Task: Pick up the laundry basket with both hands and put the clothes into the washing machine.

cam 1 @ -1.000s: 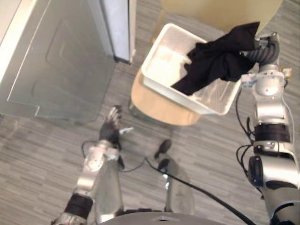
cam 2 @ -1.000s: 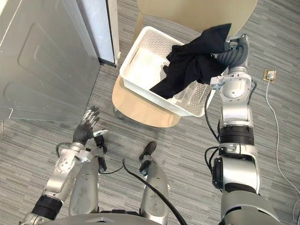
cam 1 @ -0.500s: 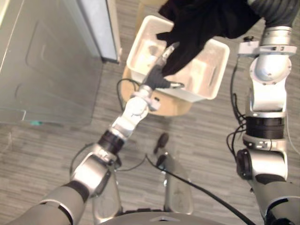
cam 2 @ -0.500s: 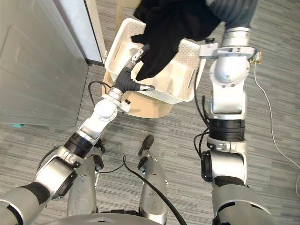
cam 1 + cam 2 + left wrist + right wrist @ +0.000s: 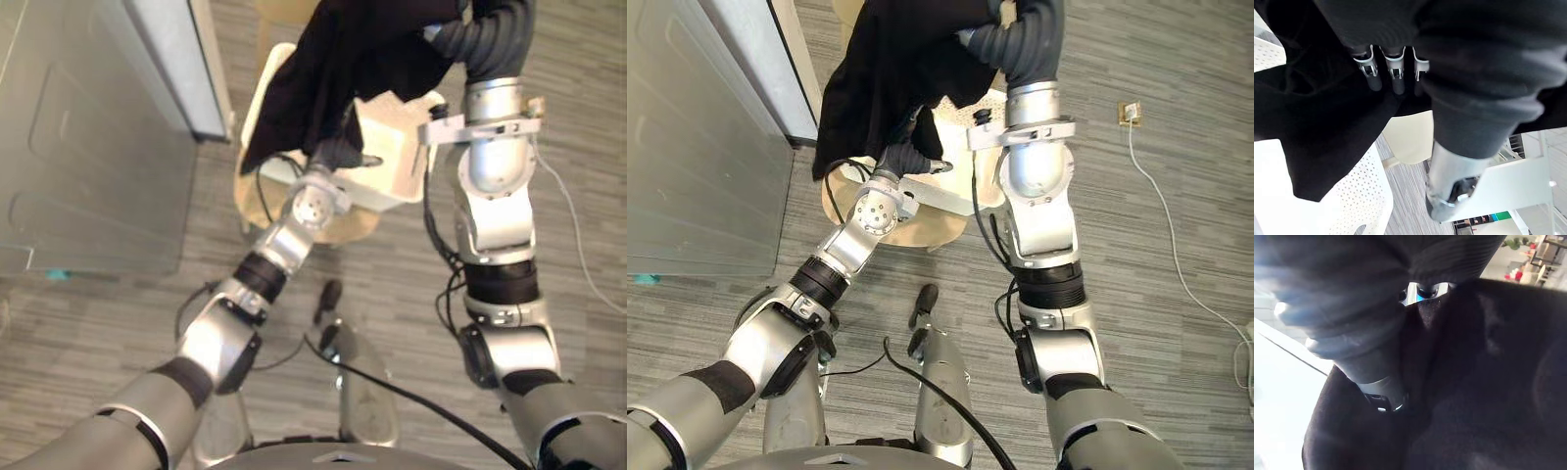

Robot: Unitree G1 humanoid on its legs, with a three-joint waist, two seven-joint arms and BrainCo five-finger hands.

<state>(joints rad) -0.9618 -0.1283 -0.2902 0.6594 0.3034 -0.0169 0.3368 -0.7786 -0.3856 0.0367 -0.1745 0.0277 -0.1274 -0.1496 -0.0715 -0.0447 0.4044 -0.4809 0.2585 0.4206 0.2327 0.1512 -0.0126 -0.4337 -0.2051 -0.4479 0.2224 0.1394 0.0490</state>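
Observation:
A black garment (image 5: 323,69) hangs high over the white perforated laundry basket (image 5: 397,166), held up by my right hand (image 5: 1378,387), whose fingers are buried in the cloth (image 5: 1474,382). The basket rests on the seat of a wooden chair (image 5: 338,223). My left hand (image 5: 909,157) reaches up from below to the garment's lower part. In the left wrist view its fingers (image 5: 1395,73) are straight and press into the dark cloth (image 5: 1317,122), with the basket wall (image 5: 1366,196) just beneath.
The washing machine's grey side (image 5: 88,147) and its pale front edge (image 5: 186,59) stand at the left, close to the chair. A white cable and floor socket (image 5: 1132,113) lie to the right. The chair's cream back (image 5: 1408,142) stands behind the basket.
My right arm has lifted the garment higher and swung it leftwards, towards the machine. My left hand rose up to the hanging cloth. The camera view has shifted.

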